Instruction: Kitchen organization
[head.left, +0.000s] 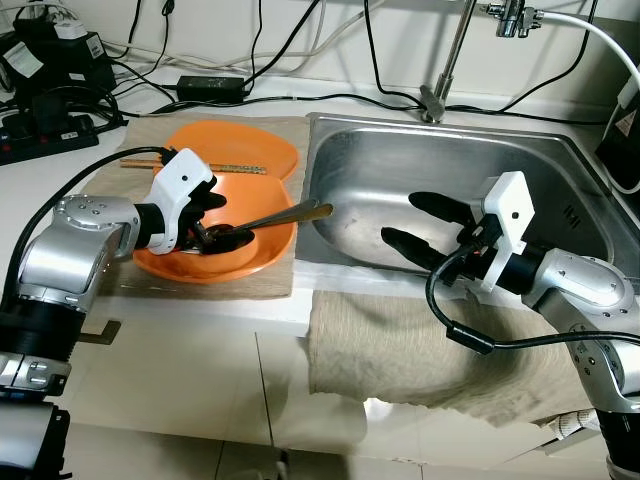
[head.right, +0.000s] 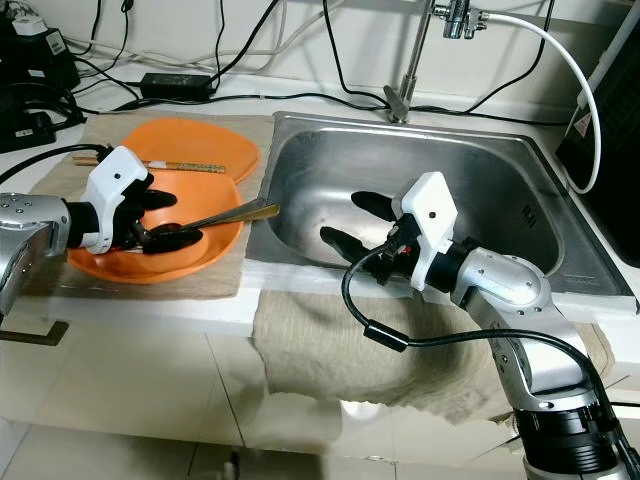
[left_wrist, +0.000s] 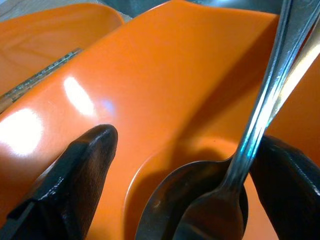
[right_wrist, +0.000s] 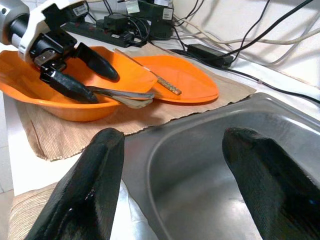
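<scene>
An orange bowl (head.left: 265, 255) sits on a woven mat left of the sink, with two metal spoons (head.left: 285, 215) lying in it, handles pointing toward the sink. My left gripper (head.left: 212, 222) is down in the bowl, open, its fingers (left_wrist: 75, 175) either side of the spoon heads (left_wrist: 215, 200); one finger touches a handle. Behind the bowl lies an orange plate (head.left: 250, 145) with chopsticks (head.left: 235, 168) across it. My right gripper (head.left: 402, 218) hovers open over the steel sink (head.left: 380, 170), holding nothing.
A faucet (head.left: 440, 85) stands behind the sink. A beige towel (head.left: 400, 350) hangs over the counter's front edge. Cables, a power strip (head.left: 40, 130) and an adapter (head.left: 210, 85) lie along the back wall. A black cable loops over my right arm.
</scene>
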